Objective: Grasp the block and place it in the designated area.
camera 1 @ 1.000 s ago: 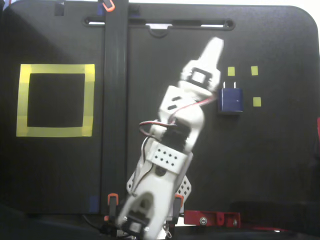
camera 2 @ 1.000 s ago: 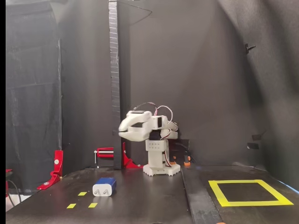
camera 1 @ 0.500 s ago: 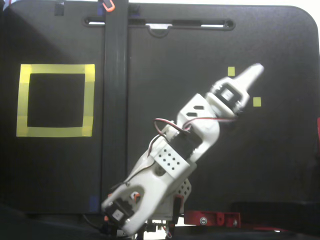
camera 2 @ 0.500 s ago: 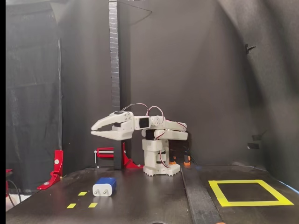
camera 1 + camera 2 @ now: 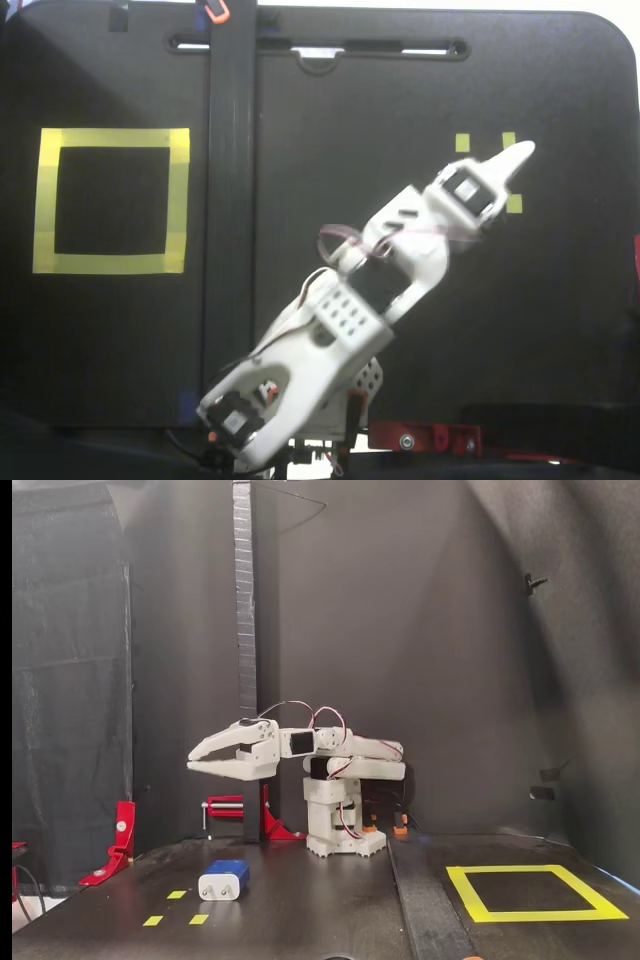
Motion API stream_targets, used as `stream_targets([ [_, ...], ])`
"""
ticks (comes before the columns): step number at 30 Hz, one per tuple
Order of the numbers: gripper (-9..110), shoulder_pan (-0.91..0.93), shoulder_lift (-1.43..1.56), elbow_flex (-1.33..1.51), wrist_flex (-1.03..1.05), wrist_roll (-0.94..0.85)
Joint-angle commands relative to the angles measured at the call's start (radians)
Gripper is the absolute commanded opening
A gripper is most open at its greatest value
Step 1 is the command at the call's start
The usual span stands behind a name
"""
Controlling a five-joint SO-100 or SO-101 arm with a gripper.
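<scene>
Arm: white, reaching out level from its base at the far middle of the table in the side fixed view, gripper [image 5: 196, 764] high above the surface, jaws parted, holding nothing. Block [image 5: 223, 880]: dark blue, lying on the table near left in that view, beside small yellow markers [image 5: 176, 894] (hidden under the arm in the top fixed view). Area [image 5: 533, 892]: yellow-bordered square, near right, well apart from the block; left [image 5: 110, 200] in the top fixed view.
</scene>
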Motion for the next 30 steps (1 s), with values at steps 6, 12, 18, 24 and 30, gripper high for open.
stream_targets([
  [6, 0, -0.021, -0.413, -0.525, 0.23, -0.008],
  [12, 0, -0.031, -0.624, -0.77, 0.446, -0.037],
  [18, 0, -0.034, -0.831, -1.031, 0.761, -0.086],
  [24, 0, -0.038, -0.942, -1.137, 0.942, -0.14],
  [30, 0, -0.04, -1.058, -1.249, 1.083, -0.189],
])
